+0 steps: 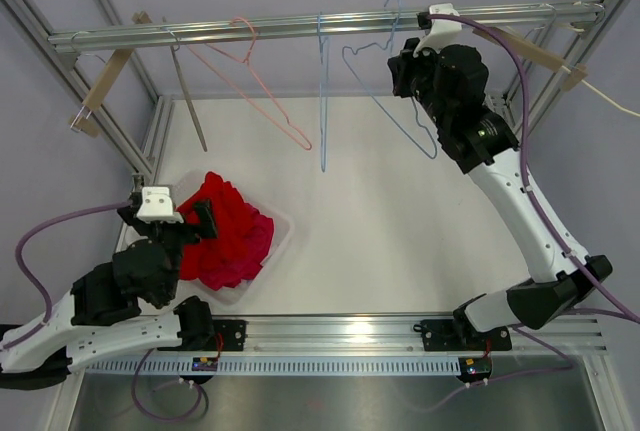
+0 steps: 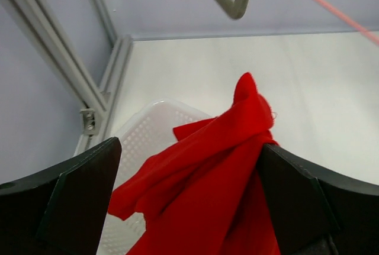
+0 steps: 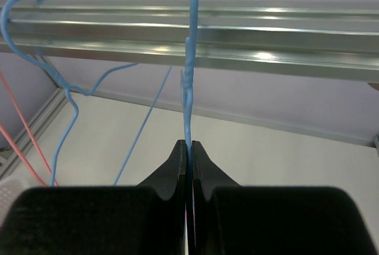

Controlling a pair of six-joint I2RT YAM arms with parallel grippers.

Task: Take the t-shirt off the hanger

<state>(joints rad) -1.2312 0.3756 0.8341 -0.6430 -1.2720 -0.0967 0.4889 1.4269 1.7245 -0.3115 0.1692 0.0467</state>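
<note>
Right pincer [image 3: 189,146] nips blue hanger [image 3: 190,89] — wrist view; overhead — t-shirt [image 1: 225,236] in basket [image 1: 289,224].

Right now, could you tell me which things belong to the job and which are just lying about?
Job: red t-shirt, white basket holding it, blue hanger pinched in the right jaws.
Lying about: pink hanger, second blue hanger, grey hanger.

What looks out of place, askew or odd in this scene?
The red t-shirt lies crumpled in the white basket, with one fold standing up inside the open left gripper. The blue hanger pinched in the right gripper is bare. Nothing looks damaged or spilled.
</note>
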